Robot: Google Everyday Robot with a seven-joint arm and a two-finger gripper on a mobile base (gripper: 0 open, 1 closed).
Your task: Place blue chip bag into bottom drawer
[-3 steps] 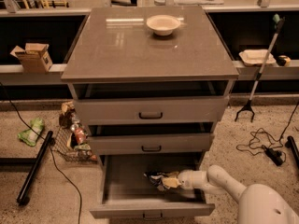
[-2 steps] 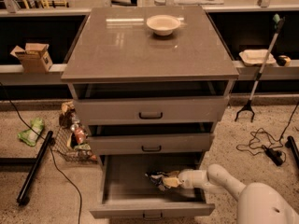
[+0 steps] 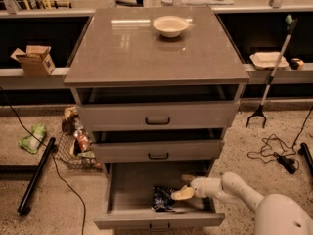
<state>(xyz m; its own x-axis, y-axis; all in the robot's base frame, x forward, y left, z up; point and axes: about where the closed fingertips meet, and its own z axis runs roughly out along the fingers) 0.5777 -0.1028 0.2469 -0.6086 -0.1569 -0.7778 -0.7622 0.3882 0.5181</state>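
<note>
The bag (image 3: 161, 199) has dropped onto the drawer (image 3: 129, 187) floor. You see the gripper (image 3: 185, 186) beside it, fingers spread.

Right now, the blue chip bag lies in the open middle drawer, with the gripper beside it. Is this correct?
Not quite. The blue chip bag lies in the bottom drawer, not the middle one, as the camera view shows. The rest holds: that drawer is open, and the gripper is beside the bag.
</note>
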